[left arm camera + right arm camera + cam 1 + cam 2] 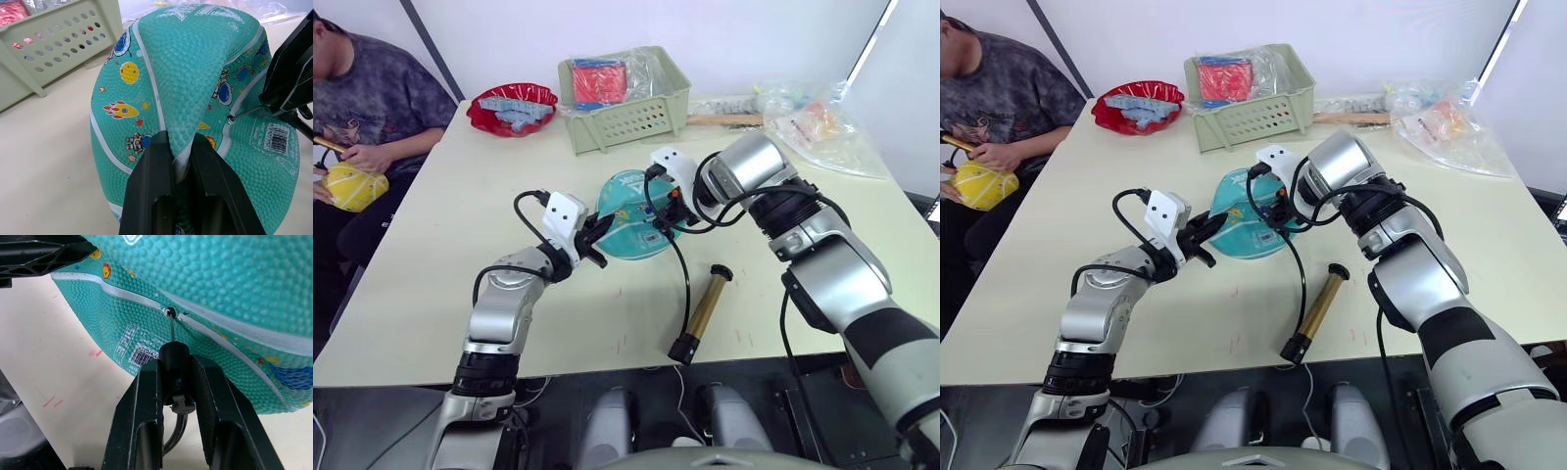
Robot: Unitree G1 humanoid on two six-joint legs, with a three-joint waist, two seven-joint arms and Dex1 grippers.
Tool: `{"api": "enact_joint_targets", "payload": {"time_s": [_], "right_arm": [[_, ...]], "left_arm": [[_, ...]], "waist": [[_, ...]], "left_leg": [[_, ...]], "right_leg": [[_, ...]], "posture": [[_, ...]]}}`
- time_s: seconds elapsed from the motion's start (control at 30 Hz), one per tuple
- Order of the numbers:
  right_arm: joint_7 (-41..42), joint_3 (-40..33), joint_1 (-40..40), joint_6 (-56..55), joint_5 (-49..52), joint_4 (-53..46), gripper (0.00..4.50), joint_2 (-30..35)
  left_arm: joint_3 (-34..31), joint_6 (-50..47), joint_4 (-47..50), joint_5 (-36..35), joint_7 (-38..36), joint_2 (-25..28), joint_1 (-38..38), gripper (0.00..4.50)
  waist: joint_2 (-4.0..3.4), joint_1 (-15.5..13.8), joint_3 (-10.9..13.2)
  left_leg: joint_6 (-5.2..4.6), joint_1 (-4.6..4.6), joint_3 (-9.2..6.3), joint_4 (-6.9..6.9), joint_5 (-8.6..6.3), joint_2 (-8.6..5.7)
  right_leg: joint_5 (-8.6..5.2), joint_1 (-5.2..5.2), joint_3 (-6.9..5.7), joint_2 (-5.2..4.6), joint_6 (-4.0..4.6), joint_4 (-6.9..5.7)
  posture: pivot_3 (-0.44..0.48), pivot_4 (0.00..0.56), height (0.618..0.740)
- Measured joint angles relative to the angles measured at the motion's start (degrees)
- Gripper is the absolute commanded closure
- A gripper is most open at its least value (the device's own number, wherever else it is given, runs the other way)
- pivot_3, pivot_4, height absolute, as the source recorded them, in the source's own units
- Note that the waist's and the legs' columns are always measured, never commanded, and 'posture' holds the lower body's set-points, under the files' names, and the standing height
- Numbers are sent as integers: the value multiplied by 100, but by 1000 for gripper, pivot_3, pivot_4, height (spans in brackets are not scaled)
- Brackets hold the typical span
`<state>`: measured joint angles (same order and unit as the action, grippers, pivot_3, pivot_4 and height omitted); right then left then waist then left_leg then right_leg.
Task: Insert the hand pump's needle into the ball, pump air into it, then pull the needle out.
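The ball [634, 215] sits partly deflated near the middle of the surface [431, 284], between the two grippers. The left gripper [182, 161] has its fingers [149, 186] pinched on a raised fold of the ball's teal skin. The right gripper [174, 382] has its fingers [142, 421] clamped on the small black fitting of the needle [171, 330], whose thin pin meets the valve hole on a white seam beside the barcode print; how deep the tip goes cannot be made out. The black hose [685, 279] runs from the fitting down to the hand pump [702, 312], which lies on the surface just beside the ball, nearer the robot, untouched by either gripper. The ball's underside is hidden. Behind it stand a green basket [626, 117] and a red bowl [514, 108].
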<state>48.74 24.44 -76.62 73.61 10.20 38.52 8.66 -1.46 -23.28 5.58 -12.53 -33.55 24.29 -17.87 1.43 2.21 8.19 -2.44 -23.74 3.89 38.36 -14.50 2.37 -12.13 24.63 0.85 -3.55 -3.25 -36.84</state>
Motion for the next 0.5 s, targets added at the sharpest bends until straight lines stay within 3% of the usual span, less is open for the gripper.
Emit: {"api": "enact_joint_targets", "payload": {"time_s": [0.5], "right_arm": [[-405, -538, -204, 230, -100, 483, 4173, -391]], "left_arm": [[-14, 1, 2, 5, 0, 1, 17, 4441]], "waist": [[-4, 14, -3]], "left_leg": [[1, 1, -24, -2, 0, -1]], "right_leg": [[0, 0, 0, -2, 1, 0]], "posture": [[0, 150, 738]]}}
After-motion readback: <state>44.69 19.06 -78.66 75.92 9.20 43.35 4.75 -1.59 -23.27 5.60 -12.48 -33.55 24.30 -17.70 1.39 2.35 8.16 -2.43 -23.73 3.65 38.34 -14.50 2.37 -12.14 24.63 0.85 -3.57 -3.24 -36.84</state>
